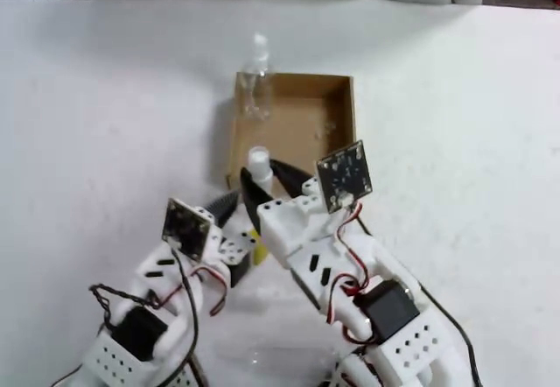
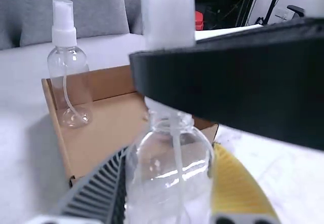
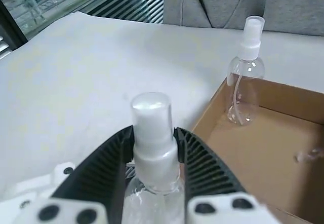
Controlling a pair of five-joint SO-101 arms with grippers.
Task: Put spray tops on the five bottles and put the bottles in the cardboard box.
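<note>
A clear bottle (image 2: 169,158) stands just in front of the cardboard box (image 1: 302,120), near its front left corner. My left gripper (image 2: 169,183) is shut on the bottle's body, one grey and one yellow finger at its sides. A white spray top (image 3: 151,133) sits on the bottle's neck, and my right gripper (image 3: 154,153) is shut on it from above. In the high view the two grippers meet at this spray top (image 1: 259,161). A second bottle with a spray top (image 1: 256,80) stands upright in the box's far left corner.
The box (image 3: 263,143) is open at the top, with brown floor showing beside the standing bottle (image 3: 243,82). A small clear item (image 1: 328,129) lies near its right wall. White table stretches to both sides. Grey cushions line the far edge.
</note>
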